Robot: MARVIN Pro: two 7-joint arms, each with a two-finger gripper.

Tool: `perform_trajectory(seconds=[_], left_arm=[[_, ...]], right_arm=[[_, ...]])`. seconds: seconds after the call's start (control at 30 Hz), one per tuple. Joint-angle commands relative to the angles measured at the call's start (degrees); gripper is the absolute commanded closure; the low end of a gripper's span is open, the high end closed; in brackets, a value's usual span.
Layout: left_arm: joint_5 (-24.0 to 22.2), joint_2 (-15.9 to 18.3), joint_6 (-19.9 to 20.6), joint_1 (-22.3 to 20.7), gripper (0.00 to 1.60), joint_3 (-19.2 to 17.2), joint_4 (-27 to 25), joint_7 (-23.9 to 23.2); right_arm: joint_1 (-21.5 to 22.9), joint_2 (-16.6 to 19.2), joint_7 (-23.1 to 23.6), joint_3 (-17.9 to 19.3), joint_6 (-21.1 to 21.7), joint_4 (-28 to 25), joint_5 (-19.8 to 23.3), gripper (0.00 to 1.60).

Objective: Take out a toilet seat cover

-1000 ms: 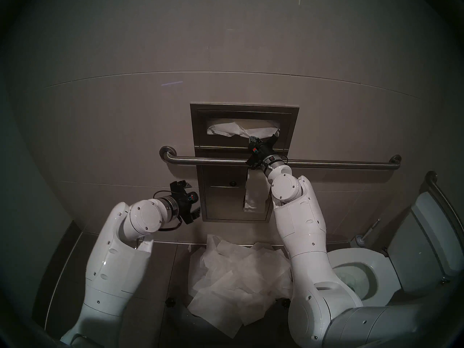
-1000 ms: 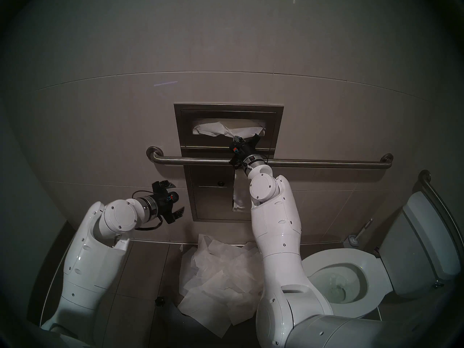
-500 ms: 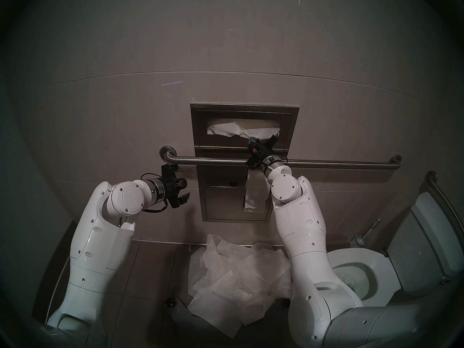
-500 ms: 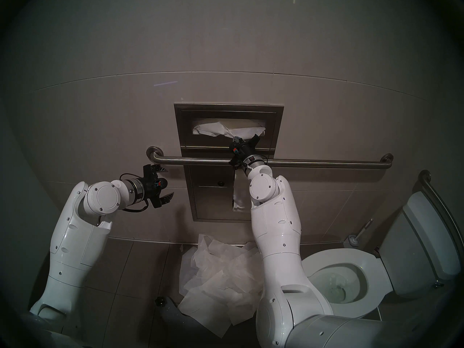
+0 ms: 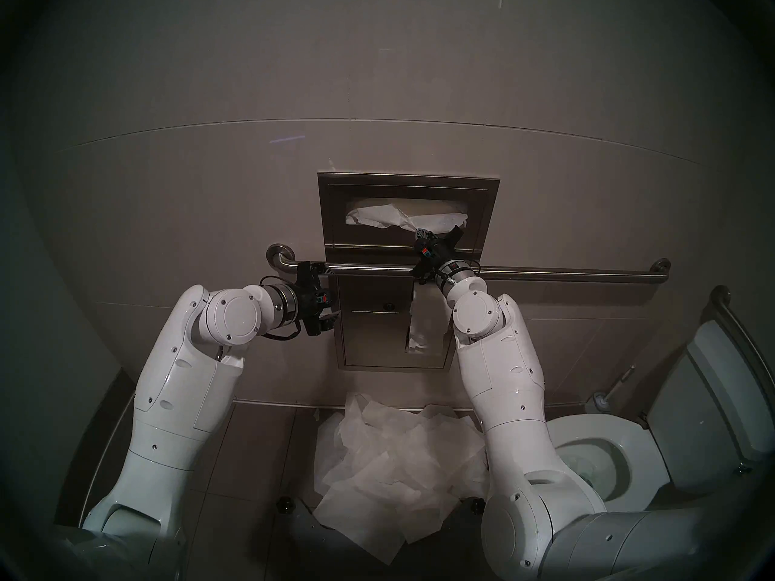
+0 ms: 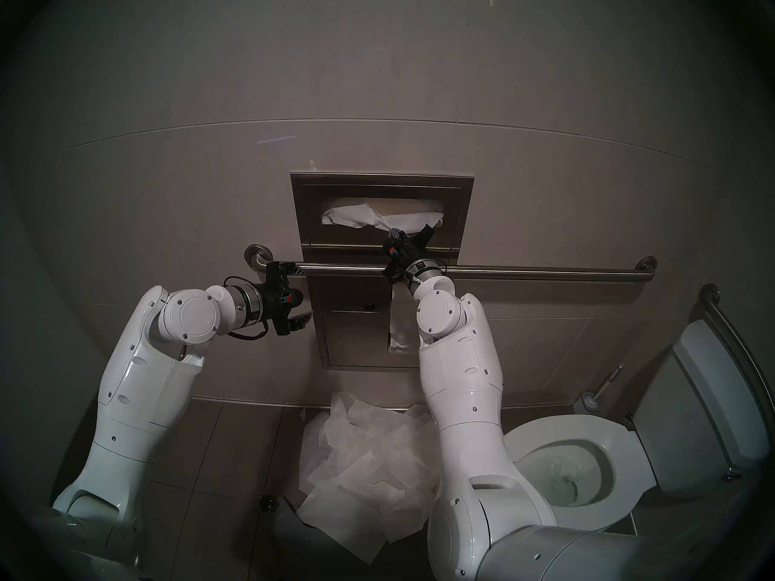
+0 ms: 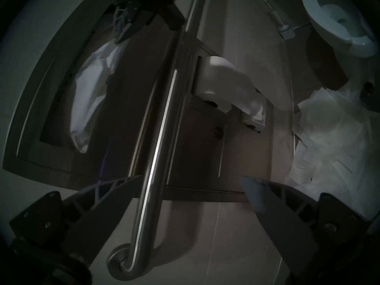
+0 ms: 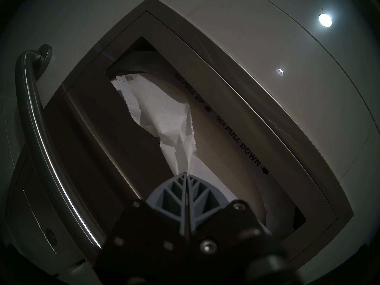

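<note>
The right gripper [image 8: 187,173] is pinched shut on the toilet seat cover [image 8: 164,130], a crinkled sheet trailing from the slot near the steel dispenser panel [image 5: 331,215]'s top edge. The left gripper [image 7: 191,179] hangs wide open astride the grab bar [image 7: 156,155] at the panel's left edge.

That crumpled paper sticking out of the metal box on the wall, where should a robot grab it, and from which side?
Probably by the loose crinkled fold of the toilet seat cover that bulges out of the dispenser opening, coming straight in from the front, above the grab bar. The rest lies flat inside, offering no edge. The right gripper is shut on exactly such a fold; the printed label says pull up, then down.
</note>
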Motion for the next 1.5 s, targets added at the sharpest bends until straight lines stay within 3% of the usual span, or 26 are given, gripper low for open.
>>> perform_trajectory(seconds=[0.0,0.6,0.9,0.97,1.0,1.33,1.37,1.47], left_arm=[[-4.67,-4.16,0.28,-6.54,0.00,-2.64,0.00,1.36],[-12.24,-7.28,-1.71,-13.44,0.00,-4.50,7.97,0.99],[-13.64,-8.48,-2.31,-16.55,0.00,-4.44,11.09,1.02],[-13.85,-8.69,-2.39,-18.81,0.00,-3.91,12.62,0.33],[-14.08,-8.81,-2.79,-16.73,0.00,-4.24,11.41,0.85],[-15.32,-9.37,-3.60,-22.29,0.00,-4.03,16.65,-0.25],[-15.50,-9.45,-3.91,-21.15,0.00,-4.22,16.01,0.02],[-14.75,-8.29,-4.65,-22.68,0.00,-3.88,18.19,-0.62]], right_arm=[[1.96,-0.02,-0.48,-0.09,-0.33,-1.70,0.07,1.60],[2.01,0.01,-0.45,-0.09,-0.34,-1.41,0.18,1.60],[2.05,0.03,-0.45,-0.09,-0.35,-1.26,0.24,1.60],[2.09,0.03,-0.46,-0.09,-0.36,-1.29,0.24,1.60],[2.09,0.03,-0.46,-0.09,-0.36,-1.29,0.25,1.60],[2.15,0.06,-0.49,-0.10,-0.40,-1.38,0.28,1.60],[2.16,0.06,-0.50,-0.11,-0.40,-1.38,0.28,1.60],[2.17,0.06,-0.50,-0.11,-0.41,-1.41,0.29,1.60]])
